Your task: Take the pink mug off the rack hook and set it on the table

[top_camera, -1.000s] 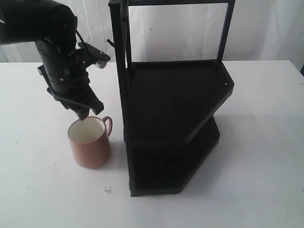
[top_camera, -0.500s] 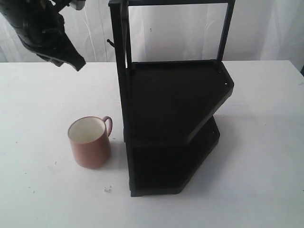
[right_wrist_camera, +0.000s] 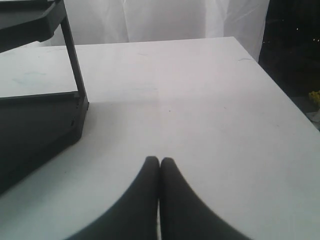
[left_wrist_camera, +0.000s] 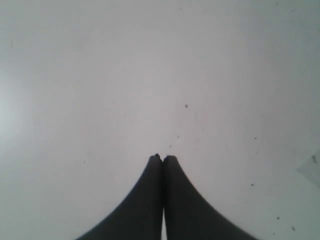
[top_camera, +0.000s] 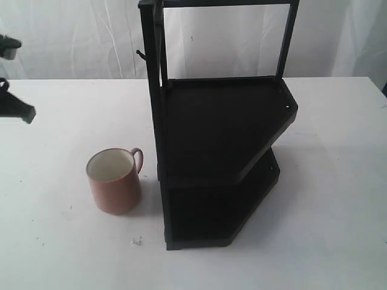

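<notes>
Pink mug (top_camera: 113,184), just one, stands on table (top_camera: 48,241) beside one rack (top_camera: 224,121).

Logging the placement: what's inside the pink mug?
Inside the pink mug only its cream-white inner wall shows, with nothing sticking up; its near wall covers the bottom.

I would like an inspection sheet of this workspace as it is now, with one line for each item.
Surface: large flat white tabletop, a few small dark specks.
Job's things: small dusty-pink ceramic mug stands upright on the tabletop, left of the rack and apart from it; thin dark rack hook carries nothing.
Clutter: tall black two-shelf rack, nothing seen on its shelves; small white crumb near the mug.
Grippers: left gripper shut, holding nothing, over bare tabletop; right gripper shut, holding nothing.
Cables: nothing seen.
Surroundings: white curtain behind the table.
</notes>
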{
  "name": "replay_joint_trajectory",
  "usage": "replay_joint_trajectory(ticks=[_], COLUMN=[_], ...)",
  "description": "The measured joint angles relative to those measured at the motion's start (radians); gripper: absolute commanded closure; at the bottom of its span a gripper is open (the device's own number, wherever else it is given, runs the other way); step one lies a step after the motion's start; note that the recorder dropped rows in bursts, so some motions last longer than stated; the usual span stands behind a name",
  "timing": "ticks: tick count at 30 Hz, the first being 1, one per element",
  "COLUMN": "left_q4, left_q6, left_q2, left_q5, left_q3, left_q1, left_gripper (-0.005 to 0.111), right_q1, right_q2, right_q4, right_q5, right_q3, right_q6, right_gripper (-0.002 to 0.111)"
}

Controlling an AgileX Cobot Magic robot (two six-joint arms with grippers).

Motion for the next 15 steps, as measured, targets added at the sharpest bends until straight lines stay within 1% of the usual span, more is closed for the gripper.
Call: replay_joint_trajectory(ticks=[4, 7, 10, 12, 15], left_q4=[0.000, 0.000, 0.000, 0.000, -0.003], left_q6=[-0.052, -0.076, -0.162, -0.252, -0.346], left_q2=[-0.073, -0.137, -0.211, -0.283, -0.408], left_q5=[-0.089, -0.214, -0.336, -0.423, -0.543], left_q3=[0.186, 0.363, 0.515, 0.619, 0.747], left_q1=[0.082, 0.137, 0.189, 0.213, 0.225], left_gripper=[0.107, 0.107, 0.107, 0.107, 0.107], right_q1=[0.000, 0.000, 0.000, 0.000, 0.000], right_q2=[0.000, 0.000, 0.000, 0.000, 0.000], right_q4=[0.000, 0.000, 0.000, 0.000, 0.000], right_q5=[0.000, 0.000, 0.000, 0.000, 0.000], right_q3=[0.000, 0.000, 0.000, 0.000, 0.000], right_q6=[0.000, 0.000, 0.000, 0.000, 0.000], right_gripper=[0.108, 0.108, 0.108, 0.108, 0.108])
